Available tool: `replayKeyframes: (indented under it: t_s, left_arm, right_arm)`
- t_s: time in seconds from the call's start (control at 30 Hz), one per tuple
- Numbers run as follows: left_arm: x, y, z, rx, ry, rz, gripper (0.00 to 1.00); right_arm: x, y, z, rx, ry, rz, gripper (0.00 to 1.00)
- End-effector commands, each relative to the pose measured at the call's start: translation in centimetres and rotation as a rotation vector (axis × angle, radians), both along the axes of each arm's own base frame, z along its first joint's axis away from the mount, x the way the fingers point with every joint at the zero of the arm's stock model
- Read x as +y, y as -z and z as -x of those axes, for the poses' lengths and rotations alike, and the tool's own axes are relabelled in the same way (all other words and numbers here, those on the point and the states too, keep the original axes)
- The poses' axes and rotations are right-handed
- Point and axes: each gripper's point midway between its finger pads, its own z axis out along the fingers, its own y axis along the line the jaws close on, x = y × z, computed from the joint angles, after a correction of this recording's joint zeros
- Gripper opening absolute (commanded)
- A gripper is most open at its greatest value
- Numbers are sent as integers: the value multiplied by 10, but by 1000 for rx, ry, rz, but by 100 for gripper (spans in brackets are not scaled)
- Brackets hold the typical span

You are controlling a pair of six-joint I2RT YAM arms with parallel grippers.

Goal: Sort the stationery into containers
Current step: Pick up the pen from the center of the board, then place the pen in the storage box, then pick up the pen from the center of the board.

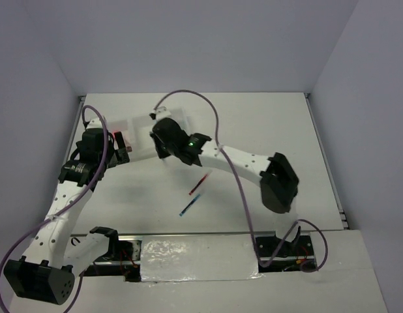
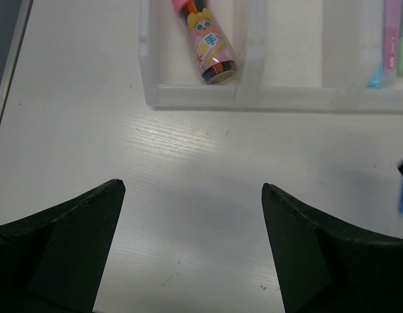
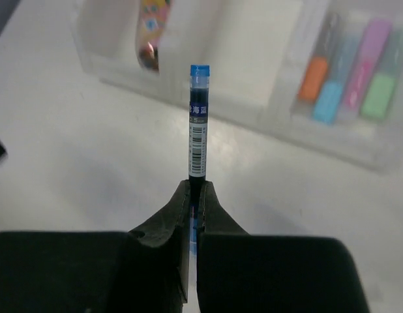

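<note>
Soft, even light; faint shadows on the table [image 1: 267,124]; right-wrist background blurred

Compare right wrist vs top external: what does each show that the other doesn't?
Right wrist only: the right gripper shut on a dark pen with a blue tip, and four highlighters lying side by side in one end compartment. Top external only: a red pen and a blue pen lying loose on the table, plus both arms in full. Shared: the tray, though the arms cover much of it from above.
</note>
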Motion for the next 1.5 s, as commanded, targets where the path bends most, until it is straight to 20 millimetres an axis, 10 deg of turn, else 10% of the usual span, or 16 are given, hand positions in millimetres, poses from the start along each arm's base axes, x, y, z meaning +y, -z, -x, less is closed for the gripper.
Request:
replayKeyframes:
  t_s: [0.0,0.2,0.43,0.93,1.0,1.13,1.23,1.33,1.47]
  left_arm:
    - [14,-12,-1,-45,-71,-31,99]
    - [21,-6,-2,-10,-109,-40,99]
    - [27,-5,-1,-3,-135,-48,99]
    - [21,-4,-3,-11,-93,-19,99]
    - [21,-4,-3,-13,-88,-18,99]
    - [19,-2,-3,-4,-75,-15,99]
    - [19,-3,-3,-10,-76,-15,99]
    - [19,-4,-2,-15,-76,-16,99]
    - [16,-9,-3,-39,-58,-4,99]
  right_arm:
    - [28,2,-40,-76,-62,111,0]
    - [54,-32,-112,-240,65,82,2]
    - [64,-34,-153,-313,-19,-25,5]
    - [93,-25,-166,-302,-89,-149,18]
    - [96,-23,-167,-304,-92,-151,27]
    - [90,-21,-174,-320,-51,-133,94]
    - [86,-31,-173,-329,-43,-128,100]
    - [70,-64,-168,-320,25,-156,100]
    - [-44,-68,-139,-163,590,-139,100]
